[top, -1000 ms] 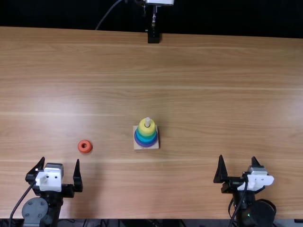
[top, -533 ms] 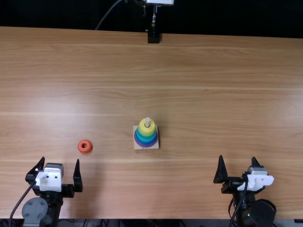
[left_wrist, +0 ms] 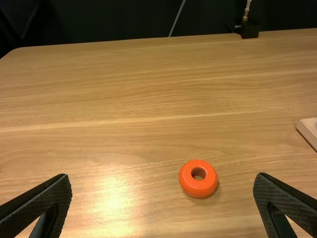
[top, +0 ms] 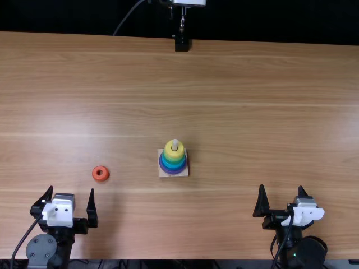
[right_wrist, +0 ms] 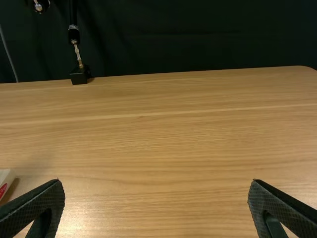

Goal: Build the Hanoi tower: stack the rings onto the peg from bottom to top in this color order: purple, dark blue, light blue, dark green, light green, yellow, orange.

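We saw the yellow ring (top: 170,152) uppermost on the peg (top: 175,144), and the orange ring (top: 96,174) lying on the table (top: 235,78), well to the left of the peg. Left of the peg, our left gripper (top: 71,189) had its fingers wide apart, as did our right gripper (top: 281,186), right of it.

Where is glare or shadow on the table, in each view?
Top view: pale glare on the table at left and right, thin shadow beside the base; left wrist view: bright glare near the orange ring; right wrist view: shadow beside the base.
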### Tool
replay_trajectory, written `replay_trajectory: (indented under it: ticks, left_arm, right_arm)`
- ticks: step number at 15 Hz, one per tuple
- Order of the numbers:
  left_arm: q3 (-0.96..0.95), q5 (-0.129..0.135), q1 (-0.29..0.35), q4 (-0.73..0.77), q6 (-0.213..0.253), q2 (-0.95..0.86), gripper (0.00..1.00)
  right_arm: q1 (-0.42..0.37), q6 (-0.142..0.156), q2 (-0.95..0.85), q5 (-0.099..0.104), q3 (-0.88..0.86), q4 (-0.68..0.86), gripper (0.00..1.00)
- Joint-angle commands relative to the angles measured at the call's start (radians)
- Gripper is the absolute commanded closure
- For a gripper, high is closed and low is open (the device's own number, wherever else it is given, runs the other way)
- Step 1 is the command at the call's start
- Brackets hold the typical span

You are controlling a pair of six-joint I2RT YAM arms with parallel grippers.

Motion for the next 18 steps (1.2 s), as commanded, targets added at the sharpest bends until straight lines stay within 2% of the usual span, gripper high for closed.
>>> replay_trajectory:
  ticks: [1, 3, 5, 7, 10, 11, 14, 15, 18]
  left_arm:
    - [-0.105, 0.006, -0.005, -0.073, 0.011, -0.012, 0.00]
    - [-0.092, 0.008, -0.006, -0.051, 0.013, -0.012, 0.00]
    - [0.030, 0.000, -0.003, 0.089, 0.013, 0.023, 0.00]
    - [0.148, -0.002, -0.001, 0.186, 0.011, 0.157, 0.00]
    - [0.398, -0.009, 0.014, 0.155, 0.013, 0.375, 0.00]
    - [0.476, -0.009, 0.025, 0.061, 0.014, 0.433, 0.00]
    - [0.746, -0.007, 0.066, -0.416, 0.020, 0.611, 0.00]
    - [0.803, -0.005, 0.066, -0.513, 0.020, 0.671, 0.00]
    - [0.858, 0.015, 0.061, -0.594, 0.014, 0.868, 0.00]
  right_arm:
    - [-0.007, -0.005, -0.013, 0.008, -0.049, -0.068, 0.00]
    - [-0.007, -0.005, -0.013, 0.008, -0.049, -0.068, 0.00]
    - [-0.007, -0.005, -0.013, 0.008, -0.049, -0.068, 0.00]
    - [-0.007, -0.005, -0.013, 0.009, -0.049, -0.068, 0.00]
    - [-0.007, -0.005, -0.013, 0.008, -0.049, -0.068, 0.00]
    - [-0.007, -0.005, -0.013, 0.008, -0.049, -0.068, 0.00]
    - [-0.007, -0.005, -0.013, 0.008, -0.049, -0.068, 0.00]
    - [-0.007, -0.005, -0.013, 0.008, -0.049, -0.068, 0.00]
    - [-0.007, -0.005, -0.013, 0.008, -0.049, -0.068, 0.00]
